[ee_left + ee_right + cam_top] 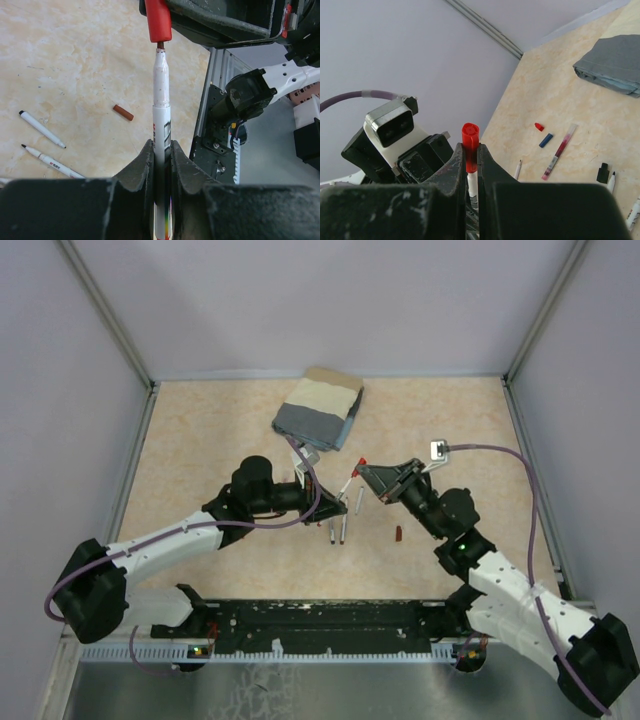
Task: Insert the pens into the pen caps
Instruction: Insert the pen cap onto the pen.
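Observation:
My left gripper (338, 502) (160, 147) is shut on a white-barrelled pen (161, 105) that points up and away. The pen's dark tip sits just at the mouth of a red pen cap (159, 22). My right gripper (368, 472) (471, 150) is shut on that red cap (470, 140), with the pen's white barrel (471, 182) showing below it between the jaws. The two grippers meet above the table's middle, where the pen (349, 483) runs up to the cap (359, 462).
Loose on the table: a brown-red cap (122, 112) (398, 534), three uncapped pens (42, 129) (50, 161), a small red cap (539, 127), a blue cap (546, 140), a black cap (603, 173) and a red-filled pen (561, 151). A folded grey-beige cloth (318, 408) lies at the back.

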`<state>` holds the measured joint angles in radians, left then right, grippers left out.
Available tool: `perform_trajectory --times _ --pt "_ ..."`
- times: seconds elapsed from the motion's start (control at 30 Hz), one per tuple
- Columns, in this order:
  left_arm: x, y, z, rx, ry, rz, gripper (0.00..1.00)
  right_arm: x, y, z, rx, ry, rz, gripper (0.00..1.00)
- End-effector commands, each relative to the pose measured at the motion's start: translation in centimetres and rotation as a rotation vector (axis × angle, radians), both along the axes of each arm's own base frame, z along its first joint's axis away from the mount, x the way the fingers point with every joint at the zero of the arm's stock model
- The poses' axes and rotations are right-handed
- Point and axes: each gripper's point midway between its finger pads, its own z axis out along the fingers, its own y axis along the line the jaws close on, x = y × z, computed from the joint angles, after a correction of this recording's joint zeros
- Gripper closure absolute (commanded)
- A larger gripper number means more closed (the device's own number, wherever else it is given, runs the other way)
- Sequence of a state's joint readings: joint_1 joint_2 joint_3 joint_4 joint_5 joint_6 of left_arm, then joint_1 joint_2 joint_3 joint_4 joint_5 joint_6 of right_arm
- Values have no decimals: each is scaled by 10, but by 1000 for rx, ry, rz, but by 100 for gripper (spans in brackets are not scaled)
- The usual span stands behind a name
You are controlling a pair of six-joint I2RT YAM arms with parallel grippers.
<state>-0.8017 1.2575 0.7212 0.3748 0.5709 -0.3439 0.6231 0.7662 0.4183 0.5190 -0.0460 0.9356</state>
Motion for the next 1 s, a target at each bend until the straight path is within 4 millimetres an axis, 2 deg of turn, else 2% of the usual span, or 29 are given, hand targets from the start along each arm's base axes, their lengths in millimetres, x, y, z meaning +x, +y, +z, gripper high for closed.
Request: perform_trajectory --times 0.0,0.23,0.47,0.8,0.87,0.97 --pt "1 -4 18 -39 -28 -2 100 -3 1 17 31 -66 18 100" --pt "4 -4 20 -48 -17 17 100 -3 8 10 8 -69 51 100" --pt "9 -7 32 -111 5 54 100 -3 13 -5 -44 -79 77 100" --pt "19 -12 43 -156 4 87 100 -17 34 -17 -101 -103 225 100" --pt "21 -12 45 -160 -4 93 100 -18 34 -18 -108 -102 230 92" --pt "23 -10 48 -164 -15 109 100 -16 27 -15 -125 -97 189 75"
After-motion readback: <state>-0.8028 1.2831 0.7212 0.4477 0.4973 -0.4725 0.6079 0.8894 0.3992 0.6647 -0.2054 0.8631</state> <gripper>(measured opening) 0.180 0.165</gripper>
